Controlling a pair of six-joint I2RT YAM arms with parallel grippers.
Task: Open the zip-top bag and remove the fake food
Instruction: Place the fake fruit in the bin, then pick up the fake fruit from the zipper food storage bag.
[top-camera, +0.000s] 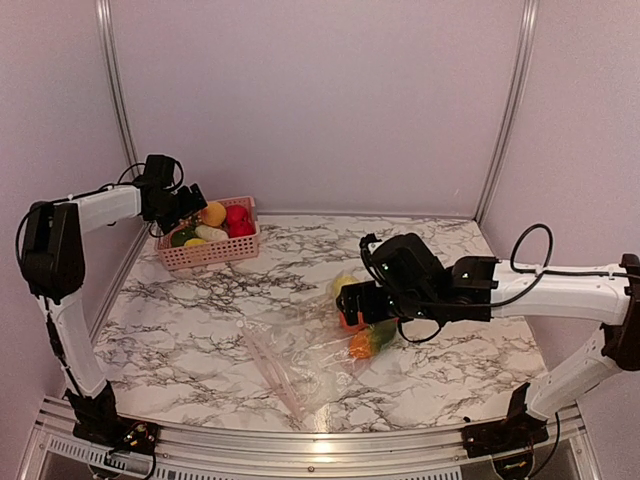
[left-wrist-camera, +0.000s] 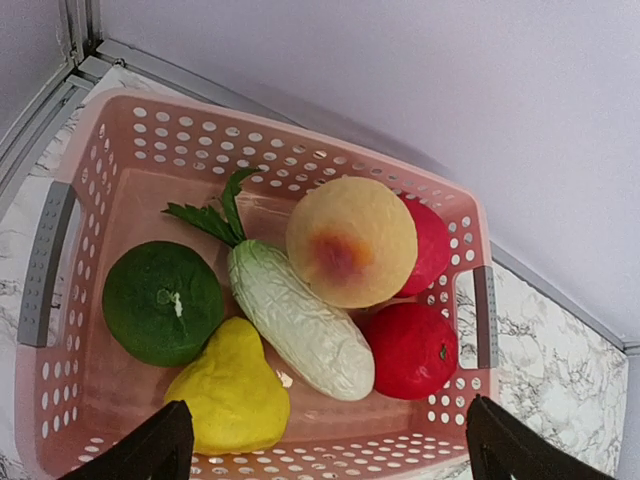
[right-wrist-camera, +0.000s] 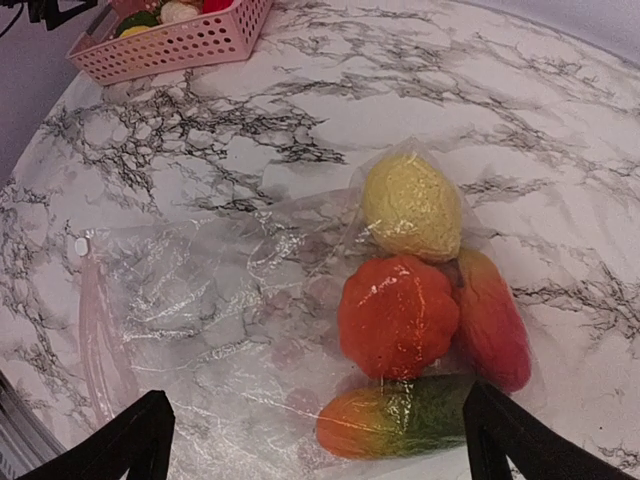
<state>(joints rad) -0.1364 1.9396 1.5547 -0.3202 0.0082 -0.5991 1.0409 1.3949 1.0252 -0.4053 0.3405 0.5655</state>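
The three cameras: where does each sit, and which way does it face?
Top external: high behind the robot, facing down at the table; left arm and right arm show.
Left wrist: above the pink basket, facing down; left gripper fingertips show.
Right wrist: above the zip-top bag, facing down; right gripper fingertips show.
Shared: all three show the basket.

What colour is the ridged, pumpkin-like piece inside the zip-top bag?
The pumpkin-like piece is orange-red; the right wrist view shows it best.
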